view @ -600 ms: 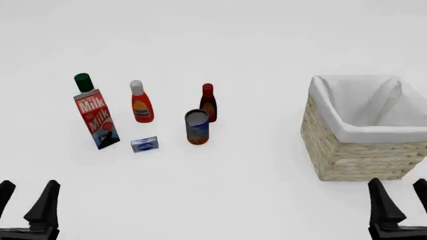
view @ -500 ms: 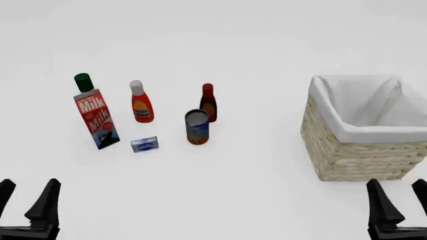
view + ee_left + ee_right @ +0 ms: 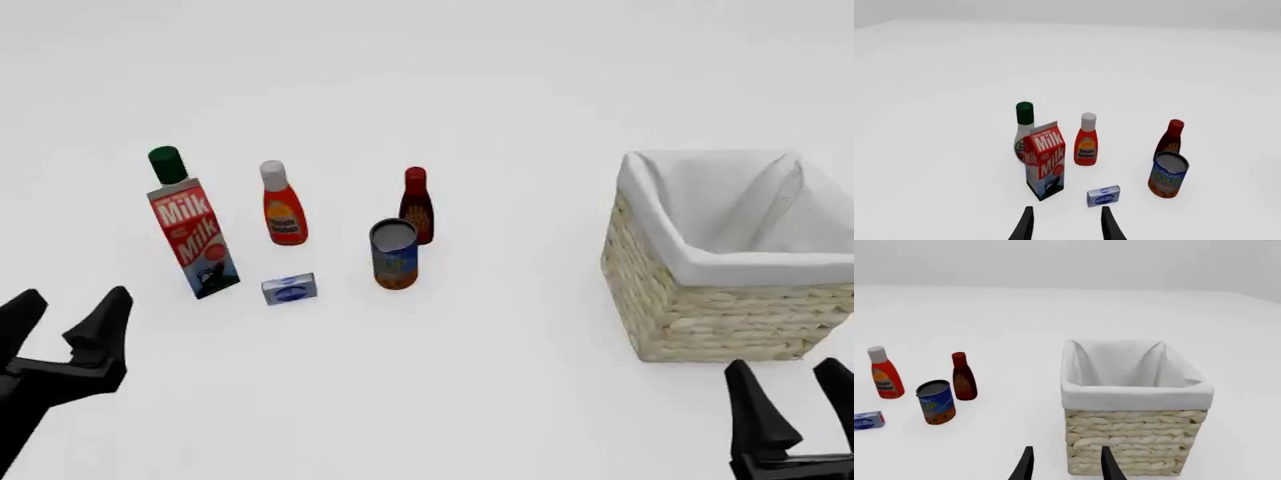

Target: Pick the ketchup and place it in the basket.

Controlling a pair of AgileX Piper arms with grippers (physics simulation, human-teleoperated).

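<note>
Standing upright on the white table (image 3: 507, 90), the ketchup (image 3: 282, 208) sits in the left half of the surface, among a small cluster of groceries and well apart from both grippers. A milk carton (image 3: 195, 238) leans just to its left, with a green-capped bottle (image 3: 167, 165) behind the carton. To the ketchup's right stands a dark maroon bottle (image 3: 416, 207), and a blue can (image 3: 394, 254) is just in front of that bottle. A small blue box (image 3: 288, 289) lies flat nearer the table's front edge, between the carton and the can.

The basket (image 3: 727, 300) occupies the right side of the table, close to the right edge, its white lining folded over the rim; nothing shows inside it.

The left gripper (image 3: 64, 320) hangs low near the front left corner, its black fingers spread wide with nothing between them, pointing forward toward the groceries. In the left wrist view its fingertips (image 3: 1024, 225) frame the carton and the box. The right gripper (image 3: 787, 400) sits near the front right corner, just before the basket, fingers likewise parted and empty.
</note>
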